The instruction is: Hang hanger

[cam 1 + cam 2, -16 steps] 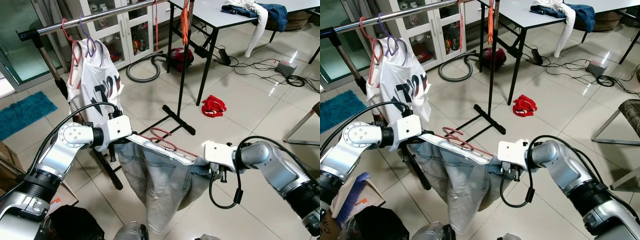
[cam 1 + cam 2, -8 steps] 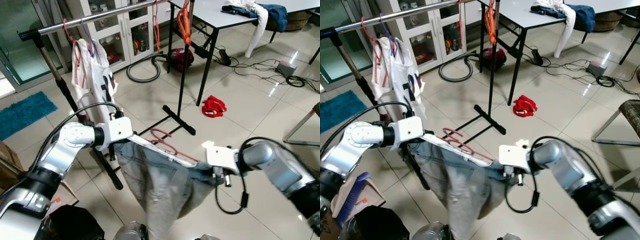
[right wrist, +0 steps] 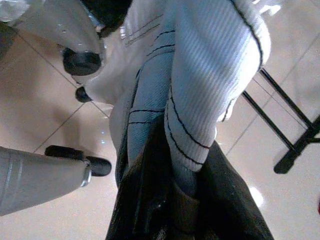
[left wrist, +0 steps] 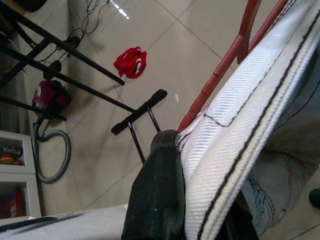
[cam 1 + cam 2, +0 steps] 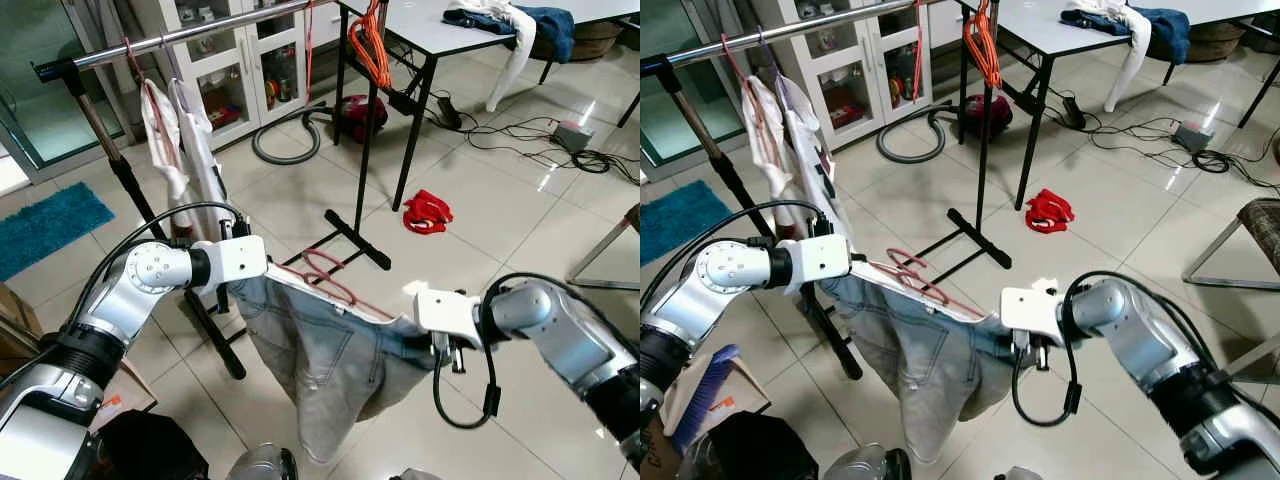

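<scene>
A red cloth point(image 5: 427, 212) lies on the floor near a vacuum cleaner point(image 5: 358, 113).

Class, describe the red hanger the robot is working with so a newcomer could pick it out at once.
Start at the pale grey jeans stretched between the left hand and right hand, in front of the black-legged clothes rail. The red plastic hanger lies along their waistband. Unlike the red hanger hooked on the rail, it hangs from nothing.

no text, label or number can be read anywhere.
</scene>
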Controlling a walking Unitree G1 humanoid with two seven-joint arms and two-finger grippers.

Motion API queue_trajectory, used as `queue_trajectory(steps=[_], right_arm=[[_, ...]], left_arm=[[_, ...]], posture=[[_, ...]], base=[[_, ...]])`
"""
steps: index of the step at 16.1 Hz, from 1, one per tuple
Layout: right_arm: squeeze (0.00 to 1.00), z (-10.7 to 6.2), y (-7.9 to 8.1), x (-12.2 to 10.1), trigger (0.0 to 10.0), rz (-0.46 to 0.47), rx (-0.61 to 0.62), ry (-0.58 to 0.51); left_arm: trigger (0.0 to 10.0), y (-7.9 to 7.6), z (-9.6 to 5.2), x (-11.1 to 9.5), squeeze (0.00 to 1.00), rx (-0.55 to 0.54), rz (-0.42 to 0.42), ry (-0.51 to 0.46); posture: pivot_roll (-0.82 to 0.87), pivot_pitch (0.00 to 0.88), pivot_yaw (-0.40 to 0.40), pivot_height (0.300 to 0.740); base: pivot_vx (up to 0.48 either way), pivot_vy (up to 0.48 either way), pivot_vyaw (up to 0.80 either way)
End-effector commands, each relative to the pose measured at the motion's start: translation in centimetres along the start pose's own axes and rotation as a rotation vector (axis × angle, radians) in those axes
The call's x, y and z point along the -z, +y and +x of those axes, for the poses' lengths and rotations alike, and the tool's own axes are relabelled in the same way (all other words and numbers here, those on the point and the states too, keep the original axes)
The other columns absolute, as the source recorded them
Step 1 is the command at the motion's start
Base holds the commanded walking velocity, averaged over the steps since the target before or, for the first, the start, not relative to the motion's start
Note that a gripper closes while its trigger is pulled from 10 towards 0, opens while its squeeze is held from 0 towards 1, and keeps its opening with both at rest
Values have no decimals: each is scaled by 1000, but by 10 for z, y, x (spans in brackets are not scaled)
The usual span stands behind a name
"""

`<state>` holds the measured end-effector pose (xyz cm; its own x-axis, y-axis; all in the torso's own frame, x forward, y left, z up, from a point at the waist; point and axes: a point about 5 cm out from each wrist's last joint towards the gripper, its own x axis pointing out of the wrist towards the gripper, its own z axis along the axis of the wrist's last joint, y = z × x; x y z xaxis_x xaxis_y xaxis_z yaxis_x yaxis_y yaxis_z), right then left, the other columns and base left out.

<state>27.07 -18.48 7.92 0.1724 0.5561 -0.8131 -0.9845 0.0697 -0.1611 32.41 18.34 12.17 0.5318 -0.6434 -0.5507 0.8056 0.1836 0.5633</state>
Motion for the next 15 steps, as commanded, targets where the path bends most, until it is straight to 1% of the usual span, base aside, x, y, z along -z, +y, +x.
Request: queue_trajectory(steps=[1,3,4,5,6,7,8,10,12,13,14,15], right_arm=[[0,-14,31,66,10000,144,-127,287],[0,-11,36,75,10000,135,-142,336],[0,-10,38,82,10000,120,-131,383],[0,-10,37,84,10000,119,-123,394],[0,-8,30,82,10000,141,-62,377],[0,-3,20,74,10000,203,29,309],[0,1,14,65,10000,249,67,244],[0,6,12,59,10000,297,87,197],[0,10,12,56,10000,337,85,159],[0,10,14,60,10000,316,81,190],[0,7,16,68,10000,275,77,250],[0,5,14,73,10000,254,100,291]], left_arm=[[0,53,-58,21,0,-276,1,153],[0,61,-63,20,0,-303,19,156],[0,66,-66,16,0,-322,33,147],[0,67,-67,15,0,-329,36,143],[0,70,-67,13,0,-355,33,125],[0,72,-67,12,0,-378,30,107],[0,70,-63,12,0,-376,15,89],[0,66,-58,10,0,-363,9,73],[0,64,-57,12,0,-355,5,73],[0,64,-57,12,0,-354,11,79],[0,65,-58,14,0,-357,24,92],[0,66,-60,16,0,-360,39,111]], posture=[[-53,4,56,740],[-52,6,56,740],[-51,6,57,740],[-51,7,59,740],[-49,6,59,740],[-50,6,59,740],[-50,5,60,740],[-50,5,60,740],[-49,4,57,740],[-48,4,54,740],[-48,4,54,740],[-48,4,54,740]], base=[[0,0,0],[0,0,0],[0,0,0],[0,0,0],[0,0,0],[0,0,0],[0,0,0],[0,0,0],[0,0,0],[0,0,0],[0,0,0],[0,0,0]])
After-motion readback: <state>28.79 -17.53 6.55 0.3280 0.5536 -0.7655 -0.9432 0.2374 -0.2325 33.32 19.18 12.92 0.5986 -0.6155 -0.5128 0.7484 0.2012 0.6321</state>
